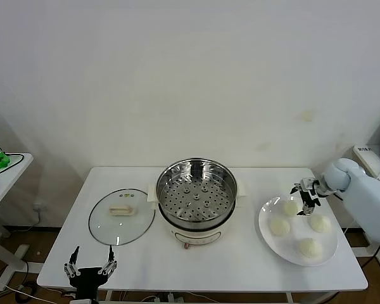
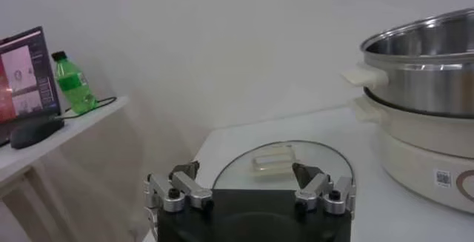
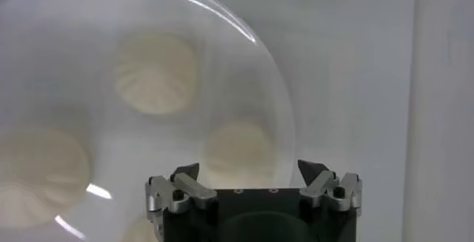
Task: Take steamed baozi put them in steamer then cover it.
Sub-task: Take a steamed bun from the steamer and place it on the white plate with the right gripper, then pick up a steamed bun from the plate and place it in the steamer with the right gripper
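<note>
the right gripper [image 1: 306,194] is at the right side of the head view, just over the far edge of the white plate [image 1: 266,235]. its two fingers are spread wide and hold nothing. right under it sits one of the buns [image 1: 291,207]. three more buns [image 1: 279,226] lie on the same plate, lower in the frame. in the right wrist view the plate [image 3: 252,51] fills the left half, and the nearest bun [image 3: 235,146] shows just above the open fingers.

the pot [image 1: 196,196] stands in the middle of the head view with its holey tray bare, so no bun is in it yet. the glass lid [image 1: 121,216] lies flat on the table [image 1: 240,266] just left of the pot, handle up.

the left gripper [image 1: 90,263] waits at the lower left of the head view, near the table's front edge, fingers wide and empty.

the step now looks like picking up the first bun. to do it well, the gripper should come straight down with the bun in the middle, one finger on each side. it should close softly, because a bun is likely squishy and could dent or tear. it should lift high enough to clear the pot's rim, and not bump the other buns.
</note>
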`<action>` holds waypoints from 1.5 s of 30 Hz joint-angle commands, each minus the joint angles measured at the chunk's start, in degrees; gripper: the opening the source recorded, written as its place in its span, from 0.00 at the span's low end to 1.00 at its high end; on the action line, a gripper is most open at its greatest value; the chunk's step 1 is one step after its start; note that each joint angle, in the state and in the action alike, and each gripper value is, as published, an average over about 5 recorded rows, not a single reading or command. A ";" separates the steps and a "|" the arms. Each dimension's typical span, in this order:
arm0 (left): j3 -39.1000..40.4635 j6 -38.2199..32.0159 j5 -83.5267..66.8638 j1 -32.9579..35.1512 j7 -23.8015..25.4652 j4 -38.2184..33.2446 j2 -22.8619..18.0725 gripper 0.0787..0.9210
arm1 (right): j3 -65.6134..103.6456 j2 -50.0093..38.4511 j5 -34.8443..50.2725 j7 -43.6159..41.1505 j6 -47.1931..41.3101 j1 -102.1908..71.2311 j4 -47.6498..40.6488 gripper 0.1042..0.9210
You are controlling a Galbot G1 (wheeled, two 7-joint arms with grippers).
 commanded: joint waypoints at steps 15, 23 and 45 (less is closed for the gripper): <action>-0.16 -0.22 -0.28 0.13 -0.13 -0.18 0.06 0.88 | -1.25 3.83 -3.21 -0.29 0.26 1.06 -5.13 0.78; -0.22 -0.32 -0.34 0.23 -0.25 -0.54 0.02 0.88 | -1.35 3.73 -3.39 -0.24 0.34 1.07 -5.14 0.69; 0.52 -0.21 -0.39 0.00 -0.61 -1.37 0.25 0.88 | -2.29 -10.57 5.36 0.01 -1.37 1.75 12.30 0.62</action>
